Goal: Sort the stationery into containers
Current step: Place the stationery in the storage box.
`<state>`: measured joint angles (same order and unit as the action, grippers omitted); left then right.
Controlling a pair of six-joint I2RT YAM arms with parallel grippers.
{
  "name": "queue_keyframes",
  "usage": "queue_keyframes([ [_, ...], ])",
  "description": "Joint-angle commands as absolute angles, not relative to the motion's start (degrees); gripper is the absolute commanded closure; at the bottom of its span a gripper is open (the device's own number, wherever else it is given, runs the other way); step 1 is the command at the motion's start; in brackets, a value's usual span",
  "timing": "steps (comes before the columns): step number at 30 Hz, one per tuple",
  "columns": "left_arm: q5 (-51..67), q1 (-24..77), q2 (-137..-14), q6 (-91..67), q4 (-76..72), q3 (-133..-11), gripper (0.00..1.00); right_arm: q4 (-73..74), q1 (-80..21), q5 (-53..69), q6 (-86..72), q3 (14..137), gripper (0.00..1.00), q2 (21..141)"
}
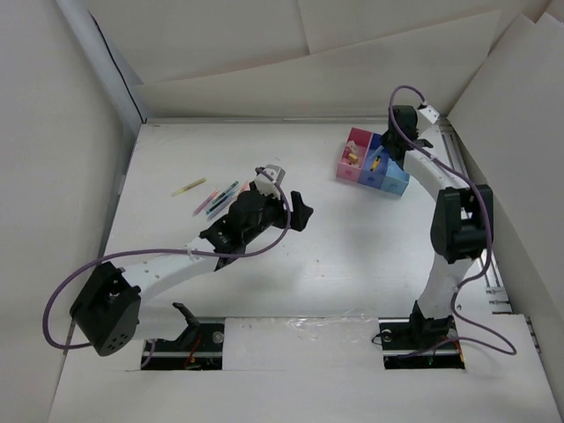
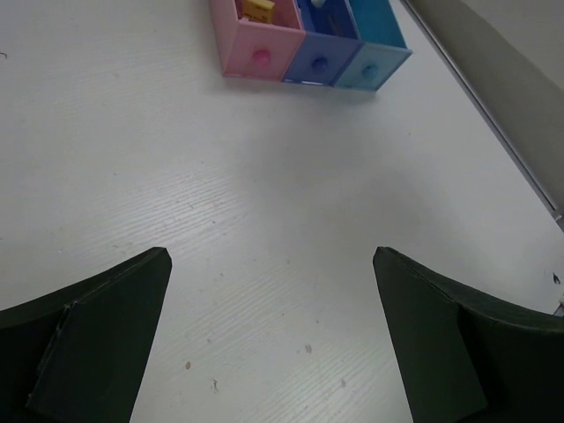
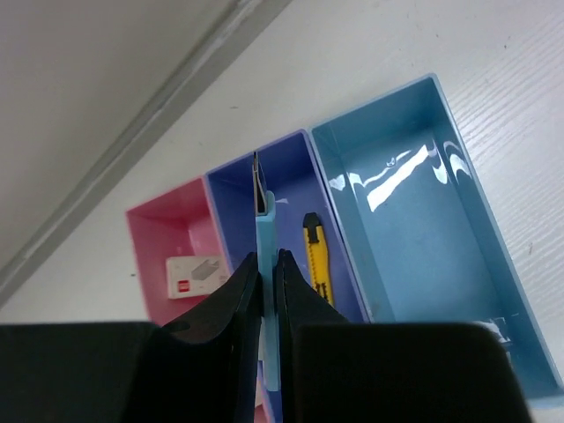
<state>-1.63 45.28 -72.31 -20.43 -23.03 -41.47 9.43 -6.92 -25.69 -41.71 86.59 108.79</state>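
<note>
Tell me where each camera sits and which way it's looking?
Top external: fixed high behind the arms, looking down on the table; the left arm and right arm show from base to wrist.
Left wrist: on the left arm, looking low across the table at the fronts of the bins; the open left gripper frames the bottom.
Right wrist: on the right arm, looking down into the bins; the right gripper shows, shut on a thin light-blue item before the dark blue bin.
Shared: all three see the bins.

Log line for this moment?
left gripper: open, empty | right gripper: shut on light-blue cutter over dark blue bin | pens: on table
</note>
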Motion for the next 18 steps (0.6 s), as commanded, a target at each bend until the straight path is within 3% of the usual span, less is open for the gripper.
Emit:
queue_keyframes([
  [1, -4.8, 45.4, -67.3, -19.5, -26.9, -39.7, 0.0, 11.2, -6.8, -28.4, -40.3, 90.6, 1.0, 111.4],
  [9, -7.3, 45.4, -65.5, -21.3, -26.9, -38.5, 0.0, 11.3, -7.8, -29.6, -39.2, 91.8, 0.98, 115.0],
  [10, -7.3, 45.4, -65.5, -21.3, -26.9, -38.5, 0.0, 11.3, -7.8, -29.6, -39.2, 91.8, 0.89, 115.0],
  [11, -7.3, 45.4, -65.5, -21.3, -27.4, -38.5, 0.0, 11.3, -7.8, -29.6, -39.2, 91.8, 0.89, 115.0],
  [12, -7.3, 45.4, -65.5, -21.3, -27.4, -38.0, 0.0, 11.3, -7.8, -29.0, -39.2, 91.1, 0.74, 114.4],
  [15, -7.8, 45.4, -65.0, -21.8, -27.4, -38.0, 0.0, 10.7, -8.3, -29.0, -39.2, 90.5, 0.54, 112.2],
  [18, -8.4, 45.4, -64.3, -21.8, -27.4, -38.0, 0.0, 10.7, -8.3, -27.6, -39.2, 89.2, 0.44, 109.2],
])
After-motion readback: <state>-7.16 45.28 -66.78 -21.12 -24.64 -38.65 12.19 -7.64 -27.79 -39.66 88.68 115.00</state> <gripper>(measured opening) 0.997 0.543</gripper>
